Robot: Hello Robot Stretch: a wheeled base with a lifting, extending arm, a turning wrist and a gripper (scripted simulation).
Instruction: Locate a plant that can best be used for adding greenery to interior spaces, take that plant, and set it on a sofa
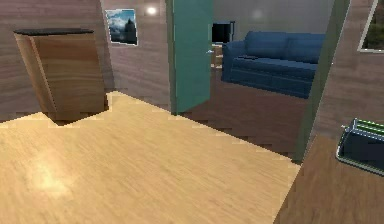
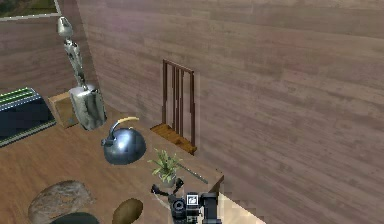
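Forward view: blue sofa (image 1: 275, 58) in the next room, seen through the doorway past a teal door (image 1: 190, 55). Wooden cabinet (image 1: 62, 72) at left.

Arm side view: small green plant (image 2: 166, 163) near the worktop (image 2: 50, 165) edge, right at the claw (image 2: 166, 188). Can't tell the claw's state or whether it holds the plant. Grey kettle (image 2: 124, 143) is just left of the plant, wooden chair (image 2: 178, 100) beyond it.

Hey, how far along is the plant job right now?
Done: the plant is found, on the table. In hand: the fingers are at it; whether they hold it can't be told. Left: carrying it to the blue sofa and setting it down.
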